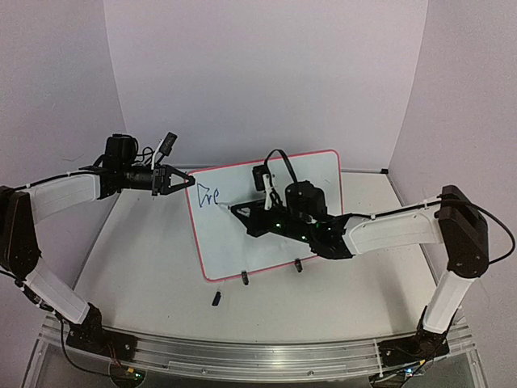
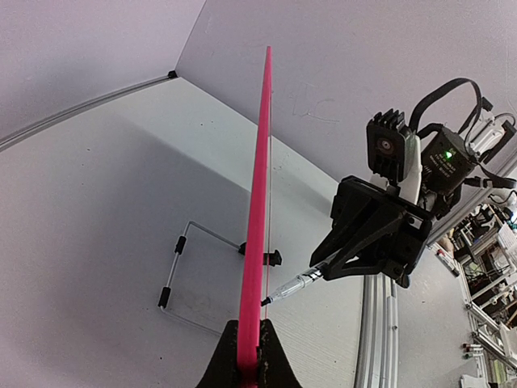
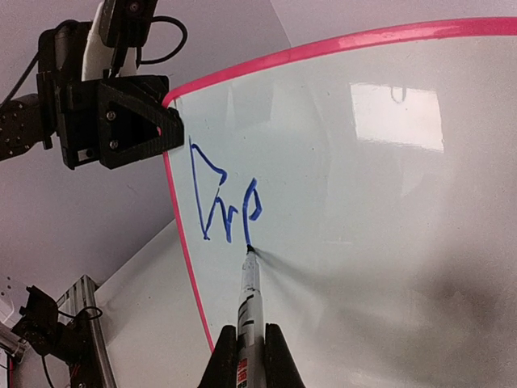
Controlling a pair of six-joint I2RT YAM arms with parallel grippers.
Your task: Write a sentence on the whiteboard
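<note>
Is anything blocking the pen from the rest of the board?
Nothing visible. The marker in the right gripper touches the whiteboard, and the surface right of the blue writing is bare. The left gripper grips the board's left edge, off to the side.

White arms (image 1: 388,230) carry black joints (image 1: 460,230) (cables (image 1: 283,158) looped).

whiteboard (image 2: 258,202): edge-on in left wrist view, face hidden | right wrist view: its right side and marker (image 3: 250,299) rear cut off | blue writing (image 1: 208,195): too small to read from above | small dark item (image 1: 216,298): unidentifiable
</note>
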